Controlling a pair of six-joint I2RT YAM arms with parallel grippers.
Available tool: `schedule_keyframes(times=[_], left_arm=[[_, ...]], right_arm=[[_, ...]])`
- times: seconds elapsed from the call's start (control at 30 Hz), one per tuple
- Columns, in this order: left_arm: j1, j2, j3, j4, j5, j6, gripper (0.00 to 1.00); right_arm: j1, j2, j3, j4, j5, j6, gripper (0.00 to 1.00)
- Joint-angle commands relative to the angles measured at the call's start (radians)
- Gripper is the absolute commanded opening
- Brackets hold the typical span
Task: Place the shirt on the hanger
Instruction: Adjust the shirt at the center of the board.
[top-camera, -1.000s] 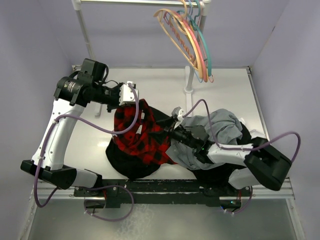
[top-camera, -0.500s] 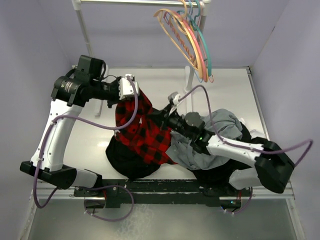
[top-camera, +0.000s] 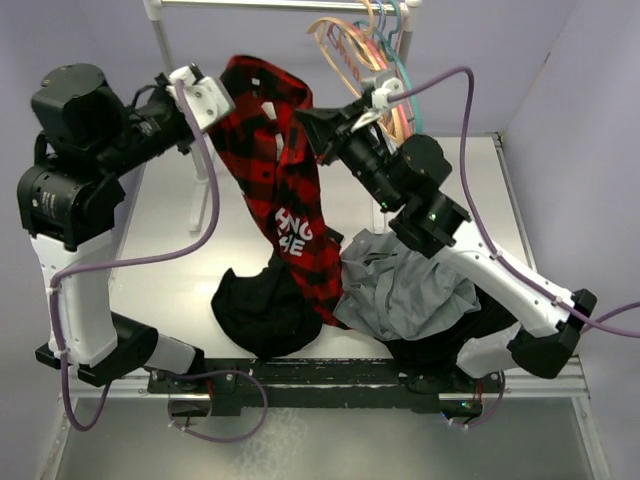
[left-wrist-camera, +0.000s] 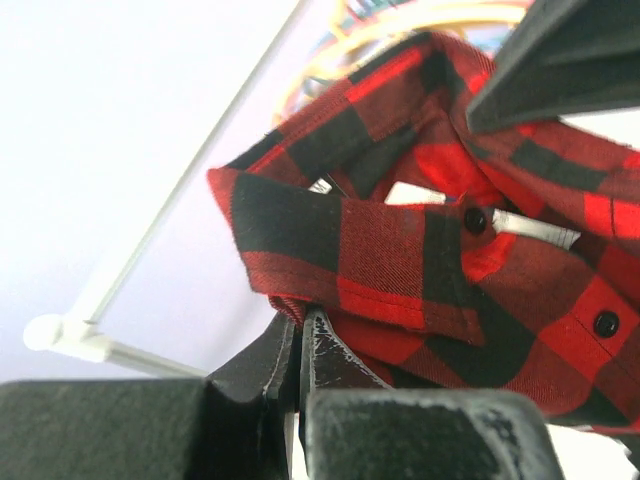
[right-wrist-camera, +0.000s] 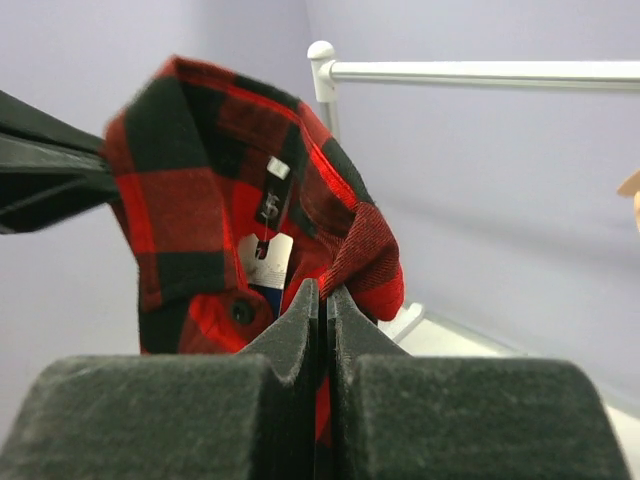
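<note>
The red-and-black plaid shirt (top-camera: 285, 170) hangs in the air below the rail, held at its collar end by both grippers. Its white lettering (top-camera: 292, 230) faces up and its tail trails to the table. My left gripper (top-camera: 226, 82) is shut on the shirt's left collar edge (left-wrist-camera: 300, 300). My right gripper (top-camera: 304, 122) is shut on a fold of the shirt (right-wrist-camera: 365, 260) on the other side, near the neck label (right-wrist-camera: 265, 260). The pale tan hanger (top-camera: 343, 62) hangs on the rail just behind my right wrist, partly hidden by it.
A grey garment (top-camera: 400, 290) lies under the right arm and a black one (top-camera: 255, 310) lies at the near middle of the table. Pink and teal hangers (top-camera: 412, 115) hang beside the tan one. The rail (top-camera: 280, 4) and its white post (top-camera: 165, 50) stand at the back.
Both arms have risen from the table toward the rail, lifting the shirt's collar end with them. The right gripper has shut on the shirt.
</note>
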Motion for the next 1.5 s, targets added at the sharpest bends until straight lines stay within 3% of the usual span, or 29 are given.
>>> schedule_keyframes(times=[0.0,0.27,0.37,0.47,0.6,0.7,0.77,0.87,1.03,1.13,1.3,1.47], left_arm=[[0.005,0.036,0.182,0.113,-0.122,-0.047,0.00],[0.005,0.105,0.472,0.153,-0.146,-0.051,0.00],[0.005,0.113,0.498,0.168,-0.152,-0.026,0.00],[0.005,0.099,0.426,0.162,-0.149,-0.001,0.00],[0.005,0.013,0.132,0.131,-0.112,-0.011,0.00],[0.003,-0.093,-0.195,0.176,-0.064,-0.045,0.00],[0.004,-0.152,-0.392,0.229,-0.045,-0.067,0.00],[0.004,-0.189,-0.549,0.254,-0.039,-0.080,0.00],[0.003,-0.213,-0.639,0.233,-0.040,-0.071,0.00],[0.004,-0.231,-0.685,0.166,0.021,-0.049,0.00],[-0.008,-0.266,-0.648,-0.133,0.204,0.102,0.00],[-0.013,-0.287,-0.558,-0.439,0.301,0.261,0.00]], right_arm=[[0.007,0.080,0.210,-0.043,-0.022,-0.093,0.00],[0.033,0.224,0.576,-0.113,-0.089,-0.158,0.00],[0.035,0.230,0.641,-0.127,-0.081,-0.182,0.00],[0.035,0.210,0.643,-0.139,-0.061,-0.203,0.00],[0.055,0.083,0.355,-0.067,-0.040,-0.200,0.00],[0.227,0.040,0.114,0.187,0.247,-0.444,0.00],[0.235,0.051,0.094,0.137,0.173,-0.372,0.00],[0.235,0.068,-0.001,0.180,0.263,-0.348,0.00],[0.235,0.055,-0.227,0.323,0.453,-0.331,0.00],[0.236,0.003,-0.366,0.349,0.460,-0.234,0.00],[0.277,-0.134,-0.494,0.274,0.364,-0.064,0.00],[0.387,-0.224,-0.491,0.123,0.364,0.006,0.00]])
